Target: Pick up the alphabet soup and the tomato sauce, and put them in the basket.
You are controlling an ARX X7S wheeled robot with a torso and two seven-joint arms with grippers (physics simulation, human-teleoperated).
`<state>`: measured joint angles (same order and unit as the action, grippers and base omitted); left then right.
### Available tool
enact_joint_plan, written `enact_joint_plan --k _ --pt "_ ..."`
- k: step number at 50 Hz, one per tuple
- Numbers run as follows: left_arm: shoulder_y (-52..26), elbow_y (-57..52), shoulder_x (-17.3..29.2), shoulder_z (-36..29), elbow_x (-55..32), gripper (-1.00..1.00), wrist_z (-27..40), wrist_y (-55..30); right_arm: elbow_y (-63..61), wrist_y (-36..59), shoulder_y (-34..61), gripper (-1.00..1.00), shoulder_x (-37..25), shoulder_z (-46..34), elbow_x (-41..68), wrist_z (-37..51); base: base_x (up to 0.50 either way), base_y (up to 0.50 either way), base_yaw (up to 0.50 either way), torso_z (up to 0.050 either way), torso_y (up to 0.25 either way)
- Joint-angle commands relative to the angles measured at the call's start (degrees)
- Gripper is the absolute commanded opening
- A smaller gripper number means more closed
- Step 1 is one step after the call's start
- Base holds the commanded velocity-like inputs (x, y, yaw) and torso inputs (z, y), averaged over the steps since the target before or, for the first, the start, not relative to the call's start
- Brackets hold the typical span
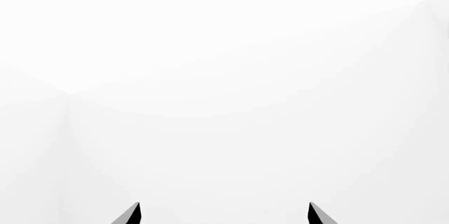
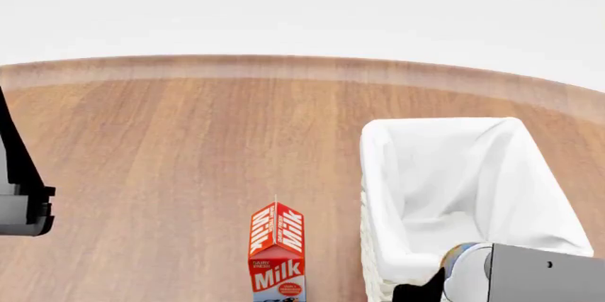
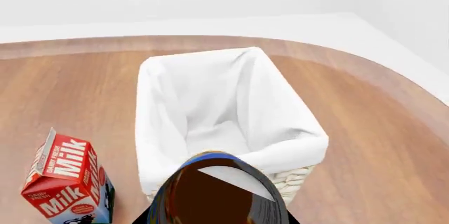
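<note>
1. The alphabet soup fills the lower centre of the right wrist view: a blue-rimmed can seen close up, its near face dark brown in shadow. In the head view only a blue and orange sliver of it shows at the lower right, beside the grey arm housing.
2. The right gripper appears closed around this can, though its fingers are barely visible, just dark slivers at the bottom edge.
3. I judge the can rigid, fairly light and smooth-sided, so a firm pinch across the middle of its cylinder suits it; it tolerates a short drop.
4. The basket sits in the centre of that view, just beyond the can, its white cloth lining open and showing nothing inside.
5. The left gripper shows two dark tips well apart at the bottom edge, with nothing between them; the rest of that view is blank white.
6. The tomato sauce appears in no view.
7. A milk carton stands at lower centre of the head view, cut off below, left of the basket.
</note>
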<state>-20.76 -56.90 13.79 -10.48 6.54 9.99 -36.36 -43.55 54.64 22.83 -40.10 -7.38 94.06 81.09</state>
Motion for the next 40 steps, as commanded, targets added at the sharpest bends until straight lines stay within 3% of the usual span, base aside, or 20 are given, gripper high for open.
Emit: enact_joint_plan --k 1,7,13,14,18,20,26,27,40 --pt "-0.1 0.1 0.2 -0.2 -0.1 1.0 0.2 0.0 2.4 2.2 9.2 -1.0 1.2 -1.4 -2.8 -2.1 0.0 0.0 0.0 0.0 0.01" --pt "-0.7 -0.3 0.4 -0.3 -0.1 1.0 0.0 -0.9 5.3 3.3 17.5 -1.0 1.8 -2.8 0.6 0.4 0.0 0.0 0.0 0.0 0.0" --pt "-0.5 -0.4 0.5 0.0 -0.2 1.0 0.1 -0.9 7.7 3.9 20.1 -1.0 2.7 -4.0 -1.9 -1.4 0.0 0.0 0.0 0.0 0.0" --pt "-0.5 -0.5 0.5 -0.1 -0.2 1.0 0.1 -0.9 7.7 2.9 17.6 -1.0 3.1 -4.1 -6.3 -4.4 0.0 0.0 0.0 0.0 0.0" --pt "-0.4 -0.3 0.5 0.0 -0.4 1.0 0.2 -0.8 10.4 4.0 22.5 -1.0 3.2 -4.9 -4.1 -2.9 0.0 0.0 0.0 0.0 0.0" --pt "-0.6 -0.2 0.5 -0.1 -0.4 1.0 0.3 -0.8 11.9 2.5 21.0 -1.0 3.9 -6.1 -11.0 -8.0 0.0 0.0 0.0 0.0 0.005" --pt "-1.0 -0.5 0.5 -0.3 -0.3 1.0 0.2 -1.3 19.0 3.6 26.4 -1.0 5.6 -8.4 -13.3 -11.0 0.0 0.0 0.0 0.0 0.0" --pt "-0.9 -0.4 0.5 -0.2 -0.4 1.0 0.3 -1.1 20.9 1.2 24.7 -1.0 6.3 -9.9 -18.2 -15.1 0.0 0.0 0.0 0.0 0.0" --pt "-1.5 -0.5 0.6 -0.5 -0.6 1.0 0.3 -1.6 34.4 -0.8 31.2 -1.0 12.2 -17.1 -26.3 -25.9 0.0 0.0 0.0 0.0 0.001"
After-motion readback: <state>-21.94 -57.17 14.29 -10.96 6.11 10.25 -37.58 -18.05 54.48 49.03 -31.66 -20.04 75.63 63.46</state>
